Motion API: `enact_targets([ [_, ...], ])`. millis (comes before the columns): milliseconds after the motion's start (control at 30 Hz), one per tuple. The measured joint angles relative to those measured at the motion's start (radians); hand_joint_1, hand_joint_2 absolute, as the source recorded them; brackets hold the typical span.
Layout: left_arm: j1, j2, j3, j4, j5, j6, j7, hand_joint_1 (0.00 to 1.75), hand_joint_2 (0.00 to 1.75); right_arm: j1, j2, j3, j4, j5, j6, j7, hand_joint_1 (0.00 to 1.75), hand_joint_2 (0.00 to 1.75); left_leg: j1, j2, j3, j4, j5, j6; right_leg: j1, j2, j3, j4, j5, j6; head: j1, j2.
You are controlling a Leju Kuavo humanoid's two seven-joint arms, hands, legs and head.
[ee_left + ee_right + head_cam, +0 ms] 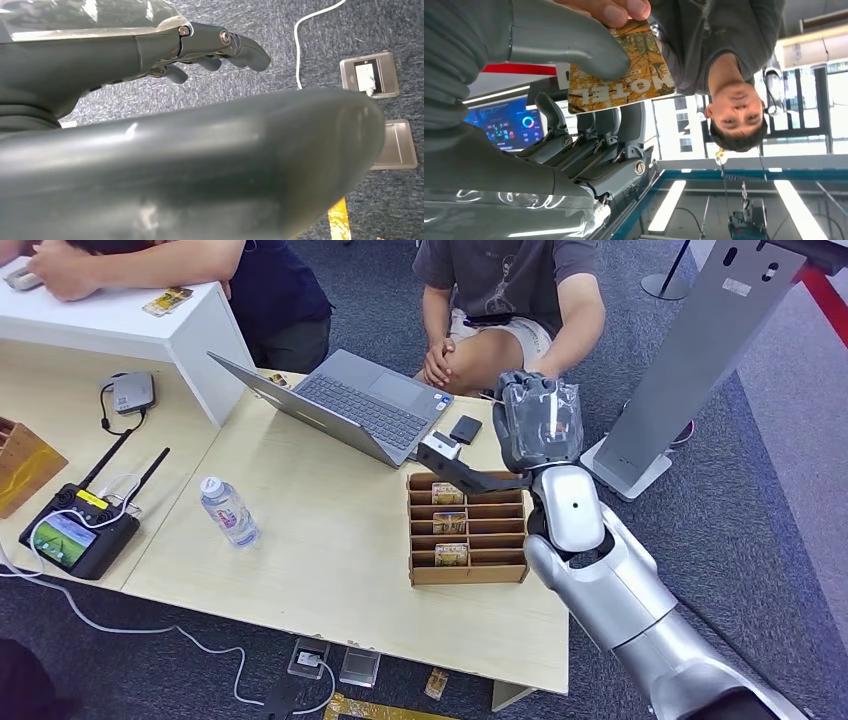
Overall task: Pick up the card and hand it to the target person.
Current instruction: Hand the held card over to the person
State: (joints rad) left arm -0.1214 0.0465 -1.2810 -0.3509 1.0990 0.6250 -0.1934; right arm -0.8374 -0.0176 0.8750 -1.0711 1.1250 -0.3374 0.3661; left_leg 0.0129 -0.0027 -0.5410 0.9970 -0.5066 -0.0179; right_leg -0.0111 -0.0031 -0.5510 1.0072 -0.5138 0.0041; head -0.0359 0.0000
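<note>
My right hand point(540, 420) is raised past the table's far right corner, toward the seated person point(520, 290) in a grey shirt. It pinches an orange card point(639, 75) printed "HOTEL" between the thumb point(574, 45) and the fingers point(624, 130). That person's fingertips point(611, 7) hold the card's outer edge. A wooden card rack point(467, 570) on the table still holds similar cards point(448, 493). My left hand point(100, 55) hangs over the carpet with its fingers loosely extended and nothing in it.
An open laptop point(350, 400), a small black box point(465, 429), a water bottle point(228, 511) and a remote controller point(80, 530) are on the table. A grey stand point(690, 360) rises at the right. Floor sockets point(369, 75) and a white cable point(310, 25) lie below.
</note>
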Motion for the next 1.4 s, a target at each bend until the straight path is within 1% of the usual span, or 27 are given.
enact_targets([
  [33,0.000,0.000,0.000,0.000,-0.001,0.000,0.000,0.00,0.00,-0.006,0.006,0.004,0.020,0.003,0.002,0.001,0.60,1.75,0.000,0.000,0.000,0.000,0.000,0.000,0.000,0.000,0.000,0.000,0.000,0.000,0.000,0.000],
  [67,0.000,0.000,0.000,0.000,-0.002,0.000,0.000,0.00,0.00,-0.012,0.012,0.010,0.040,0.006,0.006,0.003,0.29,1.75,0.000,0.000,0.000,0.000,0.000,0.000,0.000,0.000,0.000,0.000,0.000,0.000,0.000,0.000],
  [100,0.000,0.000,0.000,0.000,-0.002,0.000,0.000,0.00,0.00,-0.016,0.018,0.015,0.061,0.009,0.012,0.005,0.09,1.75,0.000,0.000,0.000,0.000,0.000,0.000,0.000,0.000,0.000,0.000,0.000,0.000,0.000,0.000],
  [133,0.000,0.001,0.000,0.000,-0.002,0.000,0.001,0.00,0.00,-0.019,0.023,0.021,0.079,0.011,0.018,0.007,0.00,1.75,0.000,0.000,0.000,0.000,0.000,0.000,0.000,0.000,0.000,0.000,0.000,0.000,0.000,0.000],
  [267,0.000,0.002,0.000,0.000,-0.002,0.001,0.003,0.00,0.00,-0.021,0.042,0.039,0.136,0.018,0.042,0.010,0.00,1.75,0.000,0.000,0.000,0.000,0.000,0.000,0.000,0.000,0.000,0.000,0.000,0.000,0.000,0.000],
  [433,0.000,0.003,0.000,0.000,-0.002,0.004,0.004,0.00,0.00,-0.021,0.061,0.057,0.187,0.019,0.050,0.010,0.00,1.75,0.000,0.000,0.000,0.000,0.000,0.000,0.000,0.000,0.000,0.000,0.000,0.000,0.000,0.000],
  [500,0.000,0.003,0.000,0.000,-0.002,0.004,0.005,0.00,0.00,-0.021,0.067,0.064,0.201,0.008,0.042,0.008,0.00,1.75,0.000,0.000,0.000,0.000,0.000,0.000,0.000,0.000,0.000,0.000,0.000,0.000,0.000,0.000],
  [567,0.000,0.003,0.000,0.000,-0.001,0.006,0.005,0.00,0.00,-0.019,0.072,0.067,0.209,-0.035,0.008,-0.008,0.00,1.75,0.000,0.000,0.000,0.000,0.000,0.000,0.000,0.000,0.000,0.000,0.000,0.000,0.000,0.000],
  [700,0.001,0.003,0.000,0.001,0.004,0.011,0.006,0.00,0.00,0.005,0.080,0.056,0.204,-0.207,-0.125,-0.088,0.00,1.75,0.000,0.000,0.000,0.000,0.000,0.000,0.000,0.000,0.000,0.000,0.000,0.000,0.000,0.000],
  [800,0.001,0.003,0.000,0.002,0.008,0.014,0.009,0.00,0.00,0.039,0.082,0.035,0.177,-0.329,-0.198,-0.147,0.00,1.75,0.000,0.000,0.000,0.000,0.000,0.000,0.000,0.000,0.000,0.000,0.000,0.000,0.000,0.000],
  [833,0.001,0.003,0.000,0.002,0.008,0.015,0.011,0.00,0.00,0.051,0.082,0.029,0.167,-0.383,-0.218,-0.173,0.00,1.75,0.000,0.000,0.001,0.000,0.000,0.000,0.000,0.000,0.000,0.000,0.000,0.000,0.000,0.000],
  [900,0.001,0.002,0.000,0.003,0.010,0.018,0.016,0.00,0.00,0.080,0.082,0.015,0.138,-0.534,-0.259,-0.247,0.00,1.75,0.000,0.000,0.000,0.000,0.000,0.000,0.000,0.000,0.000,0.000,0.000,0.000,0.000,0.000],
  [1000,0.002,0.000,0.001,0.006,0.013,0.022,0.018,0.00,0.00,0.136,0.081,-0.011,0.078,-0.796,-0.283,-0.372,0.00,1.75,0.000,0.000,0.001,0.000,0.000,0.000,0.000,0.000,0.000,0.000,0.000,0.000,0.000,0.000],
  [1067,0.002,-0.001,0.001,0.007,0.014,0.023,0.016,0.00,0.00,0.172,0.079,-0.019,0.040,-0.968,-0.268,-0.452,0.00,1.75,0.000,0.001,0.001,0.000,0.000,0.000,0.000,0.000,0.000,0.000,0.000,0.000,0.000,0.000],
  [1133,0.002,-0.001,0.002,0.009,0.014,0.024,0.014,0.00,0.00,0.207,0.076,-0.023,0.003,-1.097,-0.250,-0.513,0.00,1.75,0.000,0.001,0.001,0.000,0.000,0.000,0.000,0.000,0.000,0.000,0.000,0.000,0.000,0.000],
  [1200,0.002,-0.002,0.002,0.011,0.014,0.024,0.012,0.00,0.00,0.238,0.073,-0.030,-0.029,-1.167,-0.239,-0.543,0.00,1.75,0.000,0.001,0.001,0.000,0.000,0.000,0.000,0.000,0.000,0.000,0.000,0.000,0.000,0.000],
  [1267,0.003,-0.003,0.003,0.013,0.014,0.024,0.010,0.00,0.00,0.265,0.068,-0.034,-0.052,-1.205,-0.232,-0.557,0.00,1.75,0.000,0.001,0.001,0.000,0.000,0.000,0.000,0.001,0.000,0.000,0.000,0.000,0.000,0.000],
  [1333,0.003,-0.004,0.004,0.013,0.015,0.025,0.009,0.00,0.00,0.293,0.064,-0.033,-0.065,-1.203,-0.247,-0.559,0.00,1.75,0.000,0.001,0.001,0.000,0.000,0.000,0.000,0.000,0.000,0.000,0.000,0.000,0.000,0.000],
  [1400,0.003,-0.006,0.005,0.014,0.016,0.026,0.009,0.00,0.00,0.318,0.062,-0.030,-0.068,-1.172,-0.275,-0.554,0.00,1.75,0.000,0.001,0.001,0.000,0.000,0.000,0.000,0.000,0.000,0.000,0.000,0.000,0.000,0.000],
])
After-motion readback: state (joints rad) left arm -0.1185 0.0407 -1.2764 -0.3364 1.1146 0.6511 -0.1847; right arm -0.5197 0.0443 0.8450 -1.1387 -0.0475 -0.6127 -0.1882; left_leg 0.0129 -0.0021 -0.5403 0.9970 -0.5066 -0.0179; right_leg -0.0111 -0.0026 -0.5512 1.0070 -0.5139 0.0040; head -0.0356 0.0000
